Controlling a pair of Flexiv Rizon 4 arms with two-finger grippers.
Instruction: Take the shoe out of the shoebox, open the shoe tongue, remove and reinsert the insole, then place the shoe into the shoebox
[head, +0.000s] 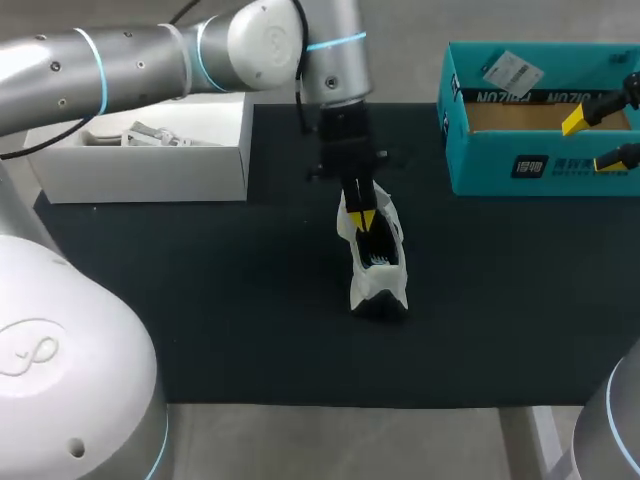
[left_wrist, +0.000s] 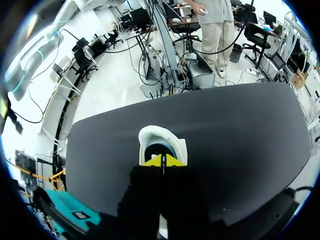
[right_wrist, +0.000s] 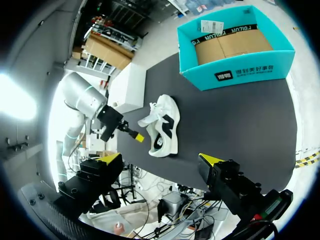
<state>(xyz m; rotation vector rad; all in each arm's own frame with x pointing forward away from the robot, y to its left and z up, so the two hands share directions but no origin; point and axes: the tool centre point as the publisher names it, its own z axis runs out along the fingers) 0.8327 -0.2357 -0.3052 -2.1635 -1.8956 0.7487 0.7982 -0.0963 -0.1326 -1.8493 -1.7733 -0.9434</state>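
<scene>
Shoe: a white trainer (head: 378, 270) (left_wrist: 162, 137) (right_wrist: 165, 125) with black panels stood out of the shoebox, on the black mat near the middle of the table.
Shoebox: the teal box (head: 540, 165) (right_wrist: 235, 75) sat open at the far right corner of the mat, well apart from the trainer. It had a brown cardboard lining and a paper tag at its far rim.
Left gripper (head: 362, 220) (left_wrist: 162, 160) (right_wrist: 139, 137): it came down from the far left to the trainer's opening. Its yellow tips were pressed together just above the dark inside. I could not tell whether they pinched any part of the trainer.
Right gripper (head: 590, 142) (right_wrist: 160, 159): it hung at the right edge, over the near part of the teal box, with its fingers spread wide and holding nothing.
Black mat (head: 200, 300) (left_wrist: 240, 130) (right_wrist: 240, 120): it covered most of the tabletop.
White box (head: 150, 150) (right_wrist: 127, 85): it lay at the far left of the mat, open on top, with pale bits inside that I could not make out.
</scene>
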